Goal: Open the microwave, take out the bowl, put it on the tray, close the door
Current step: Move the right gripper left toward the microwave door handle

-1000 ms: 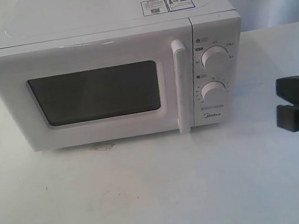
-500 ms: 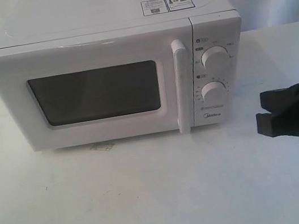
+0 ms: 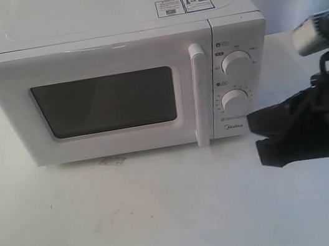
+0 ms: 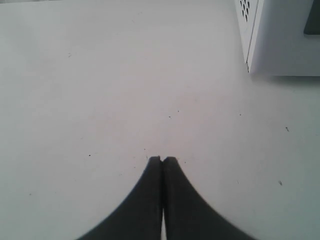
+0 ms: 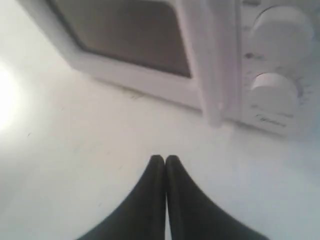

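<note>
We note the microwave (image 3: 103, 19) upper centre on the table (image 3: 138, 228), door (image 3: 97, 58) closed. Right gripper (image 3: 259, 138) low beside its knob panel (image 3: 262, 75), jaws together, empty; left gripper (image 4: 162, 161) jaws together too.

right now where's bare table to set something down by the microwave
The table lies bare and wide in front of the microwave door, from the left edge across to the right fingers. Crowded only by the knobs, where those fingers hang.

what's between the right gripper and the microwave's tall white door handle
Only bare white tabletop separates the black right gripper from the white bar handle, clearest in the right wrist view.
</note>
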